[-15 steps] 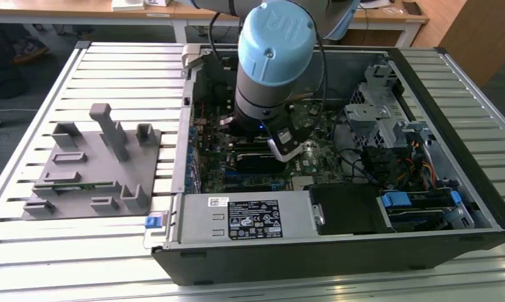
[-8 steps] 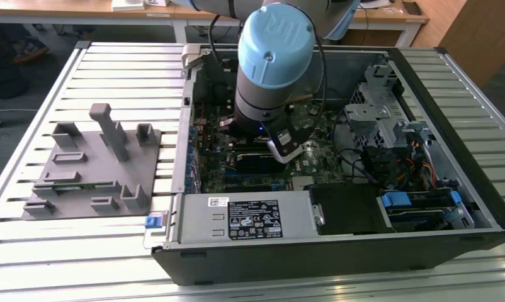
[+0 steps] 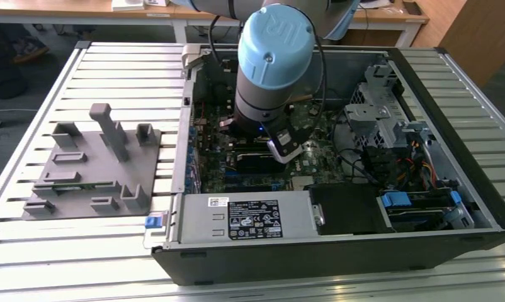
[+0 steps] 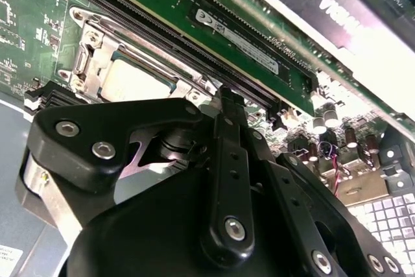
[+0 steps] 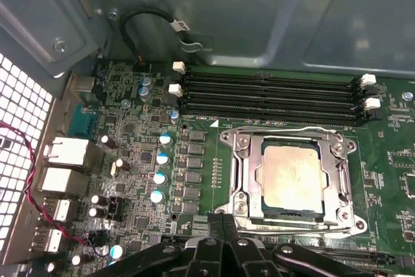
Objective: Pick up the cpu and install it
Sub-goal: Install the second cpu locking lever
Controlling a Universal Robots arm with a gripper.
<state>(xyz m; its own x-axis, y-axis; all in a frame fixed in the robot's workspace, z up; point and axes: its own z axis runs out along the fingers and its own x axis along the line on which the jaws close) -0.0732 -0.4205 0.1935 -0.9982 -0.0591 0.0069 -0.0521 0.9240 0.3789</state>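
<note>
The small square silvery-grey cpu (image 5: 292, 178) already lies inside the metal socket frame (image 5: 237, 173), right of centre in the first wrist view. The black gripper (image 5: 224, 241), at the lower edge just beside the frame, has its fingers pressed together on nothing. The risk judged: any descent could scrape the green motherboard (image 5: 194, 105). In the exterior view the arm (image 3: 274, 69) reaches steeply down into the open computer case (image 3: 337, 248).

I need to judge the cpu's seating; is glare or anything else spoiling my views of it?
First wrist view: cpu evenly lit, lid unobstructed inside its metal frame. Second wrist view: blown-out glare along the card edge, and the end effector blocks part of the cpu.
</note>
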